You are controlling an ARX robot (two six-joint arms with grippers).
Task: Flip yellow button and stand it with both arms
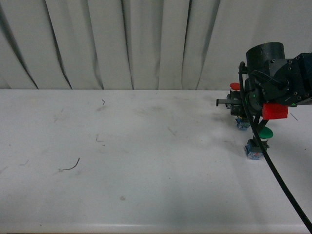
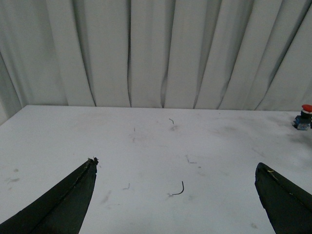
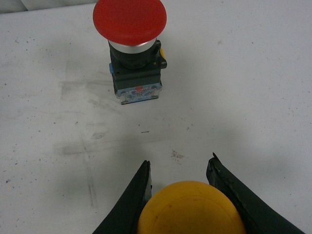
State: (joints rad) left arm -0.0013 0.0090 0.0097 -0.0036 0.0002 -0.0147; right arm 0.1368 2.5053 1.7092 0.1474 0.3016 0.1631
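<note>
I take this for a lab test bench; scuffed white table [image 1: 146,195], pleated pale curtain [image 1: 122,44] behind; a red industrial push-button [image 3: 134,53] on it.

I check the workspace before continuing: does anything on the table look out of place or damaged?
A dark curved scrap, perhaps wire, lies loose on the scuffed table; a smaller scrap lies farther back. Nothing looks spilled or broken.
</note>
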